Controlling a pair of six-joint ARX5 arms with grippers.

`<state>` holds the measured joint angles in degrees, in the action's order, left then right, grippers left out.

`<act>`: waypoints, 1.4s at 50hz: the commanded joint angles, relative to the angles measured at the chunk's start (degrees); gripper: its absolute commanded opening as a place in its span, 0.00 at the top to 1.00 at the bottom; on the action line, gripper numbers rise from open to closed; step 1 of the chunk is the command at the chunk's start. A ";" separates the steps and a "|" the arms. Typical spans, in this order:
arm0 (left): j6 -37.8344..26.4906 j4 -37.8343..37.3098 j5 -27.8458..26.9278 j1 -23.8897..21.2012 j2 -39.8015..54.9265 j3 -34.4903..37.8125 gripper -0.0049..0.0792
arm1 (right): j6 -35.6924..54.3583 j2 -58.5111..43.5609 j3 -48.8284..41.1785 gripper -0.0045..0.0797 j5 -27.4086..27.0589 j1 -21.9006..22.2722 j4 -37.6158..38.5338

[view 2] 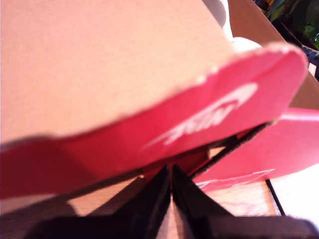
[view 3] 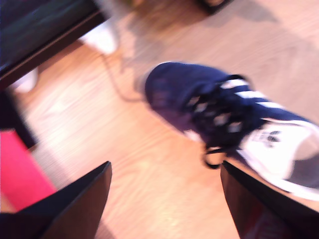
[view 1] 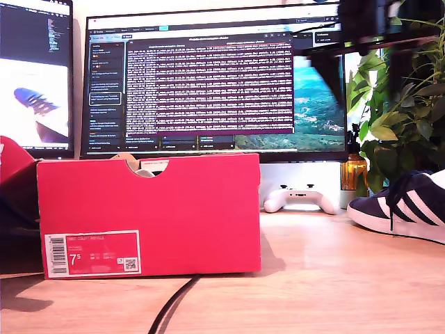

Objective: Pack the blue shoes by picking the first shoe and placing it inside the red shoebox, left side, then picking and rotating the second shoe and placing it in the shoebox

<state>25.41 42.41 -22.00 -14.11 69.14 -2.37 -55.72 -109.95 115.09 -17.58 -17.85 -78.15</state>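
- A pale wooden desk (view 1: pixel 313 278) carries everything. Two lit monitors (view 1: pixel 208 76) stand at the back, with a white game controller (view 1: pixel 300 198) under the wider one and a leafy plant (view 1: pixel 403 104) at the exterior view's right.
- The red shoebox (view 1: pixel 149 209) stands left of centre in the exterior view, with its notch on top and its label low on the front. A black cable (view 1: pixel 174 303) runs out below it.
- One blue shoe (view 1: pixel 403 205) rests on the desk at the exterior view's right edge, well apart from the shoebox.
- A dark, blurred arm part (view 1: pixel 368 28) hangs above that shoe, high in the exterior view's right.
- The first gripper (view 2: pixel 171 174) is closed, tips together right at a red lid flap (view 2: pixel 199 119). It is unclear whether they pinch the cardboard.
- The second gripper (view 3: pixel 165 169) is spread wide and empty, its fingers (view 3: pixel 79 199) above the desk and clear of the shoe.
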 commanded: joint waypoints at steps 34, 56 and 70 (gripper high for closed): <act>-0.33 0.42 -0.02 -0.15 0.28 -0.46 0.97 | -9.09 18.51 -29.51 0.18 -3.78 8.61 -0.24; -0.33 0.42 -0.02 -0.15 0.28 -0.46 0.97 | -11.76 19.15 -36.48 0.19 -4.04 11.23 0.04; -0.35 0.42 -0.02 -0.15 0.28 -0.46 0.97 | -11.74 19.10 -41.38 0.19 -3.08 12.00 6.80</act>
<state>25.41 42.41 -22.02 -14.13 69.14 -2.39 -67.26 -90.59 75.48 -20.88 -6.31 -72.25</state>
